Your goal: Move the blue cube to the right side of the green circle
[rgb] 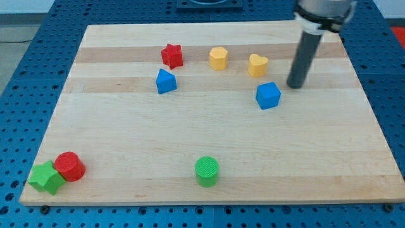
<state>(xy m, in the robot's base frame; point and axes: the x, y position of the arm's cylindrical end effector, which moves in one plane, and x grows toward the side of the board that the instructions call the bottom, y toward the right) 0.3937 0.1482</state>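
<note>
— Eight blocks sit on the wooden board (221, 145). Where is the one that matters?

— The blue cube (268, 95) is in the upper right part of the view, well apart from the green circle (207, 171), which stands near the bottom edge, about mid-board. The rod's tip (295, 85) rests just beside the cube, up and to its right; they do not touch. The arm has no hand: the rod grasps nothing and can only push.

— What could go wrong?

— A push off the cube's centre would likely spin it aside. Driven straight at the circle, the cube might knock it away. The yellow heart (257, 64) is close to the rod, too.

— And the surroundings?

— Pale, smooth wood lying on a blue perforated table (19, 69). Little of the room shows.
</note>
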